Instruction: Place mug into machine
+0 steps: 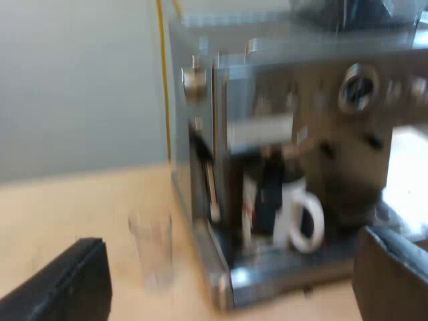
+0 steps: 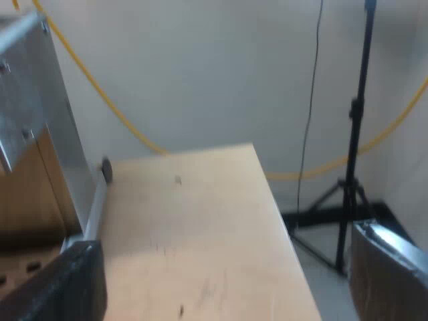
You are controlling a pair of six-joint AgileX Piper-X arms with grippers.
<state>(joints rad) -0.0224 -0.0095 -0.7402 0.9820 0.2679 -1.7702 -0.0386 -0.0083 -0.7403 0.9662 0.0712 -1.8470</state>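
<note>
Left gripper [image 1: 227,277]: jaws spread wide with nothing between them; the two black fingers [image 1: 67,281] hang low over the table [image 1: 67,207], facing the machine's front.
Measuring glass [image 1: 152,251]: clear and upright on the table, just beside the machine's near corner, apart from the fingers.
Yellow cable [image 1: 164,80]: runs down the pale wall behind the machine's side.
Espresso machine [image 1: 267,114]: brushed metal, with a knob on its side and a round gauge [image 1: 358,87] on the front panel.
Mug [image 1: 301,214]: white, upright on the drip tray [image 1: 281,264] inside the machine's front bay, under the brew head, its handle sticking out to the right.
Dark shape [image 1: 271,194]: just in front of the mug, with a trace of red beside it; I cannot tell what it is.
Bean hopper [image 1: 354,13]: dark, on the machine's top.
Right gripper [image 2: 227,274]: jaws also wide apart and holding nothing, over the bare wooden table [image 2: 200,221] well short of its far edge.
Metal panel [image 2: 27,100]: stands at the table's edge beside one finger; I cannot tell whether it belongs to the machine.
Black stand [image 2: 354,167]: a tripod on the floor beyond the table, against the wall, with a yellow cable looping behind it.
</note>
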